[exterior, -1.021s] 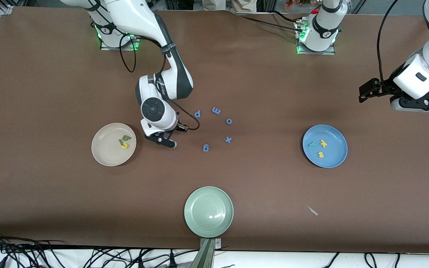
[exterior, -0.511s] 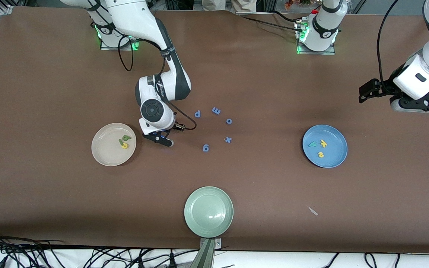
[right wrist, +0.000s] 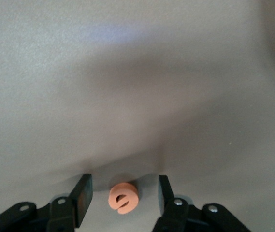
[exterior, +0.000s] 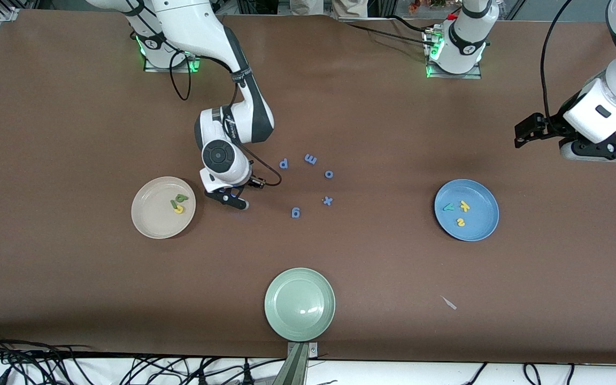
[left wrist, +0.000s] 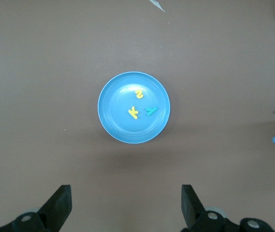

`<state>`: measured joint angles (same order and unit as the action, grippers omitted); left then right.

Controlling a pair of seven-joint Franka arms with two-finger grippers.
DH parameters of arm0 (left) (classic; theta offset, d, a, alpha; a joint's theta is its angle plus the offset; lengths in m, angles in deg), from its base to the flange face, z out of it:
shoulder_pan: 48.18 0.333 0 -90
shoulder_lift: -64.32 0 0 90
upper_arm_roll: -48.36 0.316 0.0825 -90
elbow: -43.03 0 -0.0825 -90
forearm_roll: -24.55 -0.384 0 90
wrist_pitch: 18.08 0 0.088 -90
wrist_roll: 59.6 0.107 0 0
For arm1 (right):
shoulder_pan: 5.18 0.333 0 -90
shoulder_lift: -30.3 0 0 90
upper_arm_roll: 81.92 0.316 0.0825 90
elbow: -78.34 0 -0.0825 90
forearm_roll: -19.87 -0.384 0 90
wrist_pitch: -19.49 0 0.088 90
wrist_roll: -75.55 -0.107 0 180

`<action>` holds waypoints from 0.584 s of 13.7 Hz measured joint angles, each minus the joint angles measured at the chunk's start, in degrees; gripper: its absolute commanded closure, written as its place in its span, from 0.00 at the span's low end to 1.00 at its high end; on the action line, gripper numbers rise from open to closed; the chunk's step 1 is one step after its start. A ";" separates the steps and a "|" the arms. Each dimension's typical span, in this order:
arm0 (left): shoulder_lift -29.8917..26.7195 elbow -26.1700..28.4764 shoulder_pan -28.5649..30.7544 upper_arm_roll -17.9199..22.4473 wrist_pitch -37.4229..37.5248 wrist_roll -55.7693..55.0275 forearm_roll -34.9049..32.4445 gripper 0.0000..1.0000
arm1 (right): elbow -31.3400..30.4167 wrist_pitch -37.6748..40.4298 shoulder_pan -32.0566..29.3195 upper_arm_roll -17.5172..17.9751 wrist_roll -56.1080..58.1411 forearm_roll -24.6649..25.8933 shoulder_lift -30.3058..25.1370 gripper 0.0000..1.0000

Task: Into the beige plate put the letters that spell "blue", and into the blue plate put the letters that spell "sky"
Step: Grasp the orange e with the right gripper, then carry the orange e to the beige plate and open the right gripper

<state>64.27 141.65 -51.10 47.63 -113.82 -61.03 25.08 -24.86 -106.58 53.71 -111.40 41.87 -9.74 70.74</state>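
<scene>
An orange e (right wrist: pixel 123 198) lies on the table between the open fingers of my right gripper (right wrist: pixel 123 187), with a gap on each side. From the front, that gripper (exterior: pixel 229 199) is low beside the beige plate (exterior: pixel 150 220) and hides the e. The beige plate holds a green b (exterior: pixel 181 198), a green l (exterior: pixel 172 203) and a yellow u (exterior: pixel 178 209). The blue plate (exterior: pixel 480 230) carries a yellow k (exterior: pixel 464 205), a teal y (exterior: pixel 448 207) and a yellow s (exterior: pixel 461 222). My left gripper (left wrist: pixel 126 208) waits open and empty, high above the table beside the blue plate (left wrist: pixel 115 126).
Several all-blue letters lie mid-table: p (exterior: pixel 284 163), m (exterior: pixel 310 159), o (exterior: pixel 329 174), x (exterior: pixel 328 200) and g (exterior: pixel 295 213). A pale green plate (exterior: pixel 300 305) sits near the front edge. A small white scrap (exterior: pixel 449 303) lies toward the left arm's end.
My right gripper has shifted a little toward the beige plate. The left arm and the letters in the plates have not moved.
</scene>
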 measured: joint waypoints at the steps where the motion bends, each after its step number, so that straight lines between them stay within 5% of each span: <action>1: 0.00 0.00 0.00 0.00 0.00 0.00 0.00 0.00 | -0.03 -0.01 0.04 0.18 -0.04 -0.04 -0.04 0.37; 8: 0.00 0.00 0.00 0.00 0.18 0.01 0.00 0.00 | -2.22 -1.88 0.33 0.70 -0.07 -0.27 -1.07 0.42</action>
<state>64.27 141.65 -51.10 47.63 -113.64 -61.02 25.08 -27.08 -108.46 54.05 -110.70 41.80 -10.01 69.67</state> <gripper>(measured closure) 0.000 0.388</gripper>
